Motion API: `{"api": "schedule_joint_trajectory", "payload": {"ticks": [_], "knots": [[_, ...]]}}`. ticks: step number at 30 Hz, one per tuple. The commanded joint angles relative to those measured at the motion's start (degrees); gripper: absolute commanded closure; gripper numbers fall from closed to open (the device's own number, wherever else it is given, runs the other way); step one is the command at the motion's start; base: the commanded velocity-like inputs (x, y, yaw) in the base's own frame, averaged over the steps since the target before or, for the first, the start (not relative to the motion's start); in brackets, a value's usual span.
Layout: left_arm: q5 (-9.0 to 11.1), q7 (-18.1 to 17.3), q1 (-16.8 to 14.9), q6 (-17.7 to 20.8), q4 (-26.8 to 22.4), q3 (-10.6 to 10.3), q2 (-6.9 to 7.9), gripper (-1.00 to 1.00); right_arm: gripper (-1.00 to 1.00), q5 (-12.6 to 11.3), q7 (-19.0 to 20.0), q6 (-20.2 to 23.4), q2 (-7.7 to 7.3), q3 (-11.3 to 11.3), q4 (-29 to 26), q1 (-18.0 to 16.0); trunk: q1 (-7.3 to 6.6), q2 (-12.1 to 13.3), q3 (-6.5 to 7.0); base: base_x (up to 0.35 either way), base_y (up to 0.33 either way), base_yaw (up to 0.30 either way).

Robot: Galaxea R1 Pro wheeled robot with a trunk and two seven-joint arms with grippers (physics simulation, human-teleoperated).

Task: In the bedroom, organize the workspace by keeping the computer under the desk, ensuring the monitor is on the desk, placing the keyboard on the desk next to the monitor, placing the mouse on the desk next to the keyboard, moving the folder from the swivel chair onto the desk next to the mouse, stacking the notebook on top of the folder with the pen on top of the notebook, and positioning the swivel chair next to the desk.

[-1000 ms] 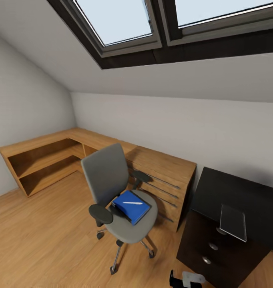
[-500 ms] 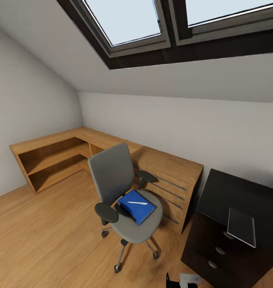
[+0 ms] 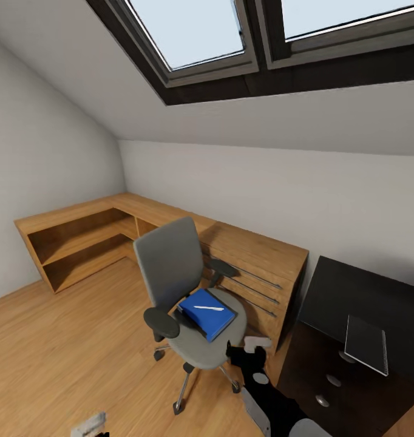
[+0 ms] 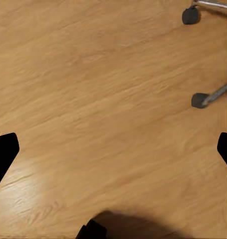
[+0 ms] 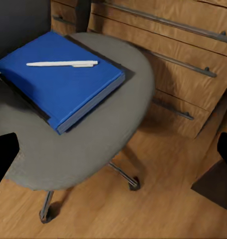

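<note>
The right pincer hangs wide and empty just short of the swivel chair; the left pincer, also wide, faces bare floor. The folder lies on the seat with the pen on it. The notebook already rests on the black bench, so I judge most of the work remains.

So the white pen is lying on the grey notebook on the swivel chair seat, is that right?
Not quite. The pen lies on the blue folder, which sits on the swivel chair seat, as the right wrist view shows. The notebook is over on the black desk.
</note>
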Motion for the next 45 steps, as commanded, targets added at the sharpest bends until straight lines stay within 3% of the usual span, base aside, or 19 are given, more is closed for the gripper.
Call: {"api": "schedule_joint_trajectory", "payload": {"ticks": [1, 3, 4, 7, 8, 12, 21, 33, 41, 45], "knots": [[0.7, 2.0, -0.4, 1.8, -2.5, 0.9, 0.56, -1.00, -1.00, -0.7, -0.6, 0.2, 0.18, 0.4, 0.0, -0.9, 0.01, -0.1, -0.10, 0.000, 0.000, 0.000], [0.5, 8.4, -1.0, 9.1, -12.2, 7.2, 1.79, -1.00, -1.00, -0.9, -2.0, 1.4, 0.74, 0.4, -0.2, -4.1, 0.01, -0.1, -0.10, 0.000, 0.000, 0.000], [0.2, 18.0, -1.3, 16.9, -27.7, 15.5, 2.44, -1.00, -1.00, -1.8, -4.7, 2.3, 1.50, 0.3, -0.2, -8.0, 0.01, -0.1, -0.10, 0.000, 0.000, 0.000], [0.2, 27.2, -1.4, 21.9, -39.6, 19.7, 2.95, -1.00, -1.00, -5.0, -5.6, 2.5, 1.85, 0.3, -0.1, -9.8, 0.01, -0.1, -0.10, 0.000, 0.000, 0.000], [0.3, 33.0, -1.4, 23.3, -42.5, 21.2, 3.05, -1.00, -1.00, -9.5, -5.6, 2.2, 1.94, 0.5, -0.1, -10.3, 0.01, -0.1, -0.10, 0.000, 0.000, 0.000], [0.4, 33.9, -1.3, 23.7, -42.2, 21.5, 3.14, -1.00, -1.00, -10.5, -6.0, 2.4, 1.90, 0.4, -0.2, -10.4, 0.01, -0.1, -0.10, 0.101, 0.000, 0.000], [0.5, 34.1, -1.3, 23.7, -41.9, 20.1, 3.00, -1.00, -1.00, -10.4, -6.0, 2.9, 1.64, 0.4, -0.2, -10.2, 0.01, -0.1, -0.10, 0.312, 0.000, 0.000], [0.5, 34.2, -1.3, 23.5, -41.0, 20.2, 3.20, -1.00, -1.00, -10.4, -5.7, 2.9, 1.81, 0.7, 0.0, -10.2, 0.01, -0.1, -0.10, 0.311, 0.131, 0.000], [0.5, 34.3, -1.3, 23.5, -40.2, 20.6, 3.57, -1.00, -1.00, -10.7, -5.6, 9.3, 1.78, 0.4, 0.0, -10.2, 0.01, -0.1, -0.10, 0.279, 0.215, 0.000], [0.5, 34.1, -1.3, 23.5, -39.0, 21.9, 4.07, -1.00, -1.00, -13.8, -5.6, 11.5, 1.71, 0.1, 0.1, -10.2, 0.01, -0.1, -0.10, 0.079, 0.027, 0.000]]}}
